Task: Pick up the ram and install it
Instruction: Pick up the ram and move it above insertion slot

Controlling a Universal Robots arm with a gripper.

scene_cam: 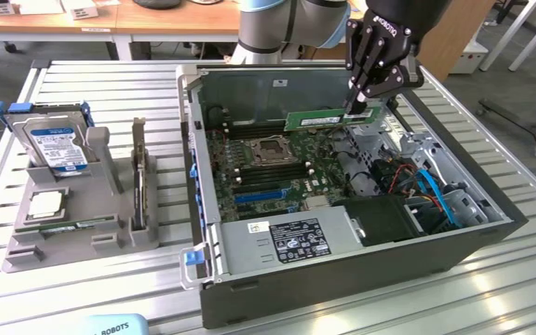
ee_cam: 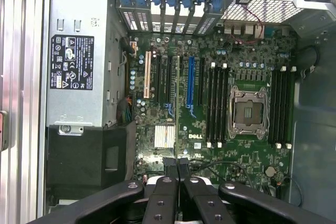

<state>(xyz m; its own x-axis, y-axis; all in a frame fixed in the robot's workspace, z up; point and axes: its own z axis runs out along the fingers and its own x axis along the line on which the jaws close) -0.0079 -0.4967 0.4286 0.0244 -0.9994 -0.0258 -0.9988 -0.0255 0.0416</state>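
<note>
My gripper, pinching the ram off its middle, holds the green stick level and on edge above the open computer case, near its far wall in the exterior view, presumably to align it with the memory slots.

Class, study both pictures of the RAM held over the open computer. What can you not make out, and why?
Exterior view: the ram's gripped part, hidden behind the fingers.
Exterior view: whether the ram touches the motherboard or hangs above it; the angle hides any gap.
Wrist view: the motherboard strip beneath the fingers, covered by them.
Exterior view: power supply label print, too small.
</note>
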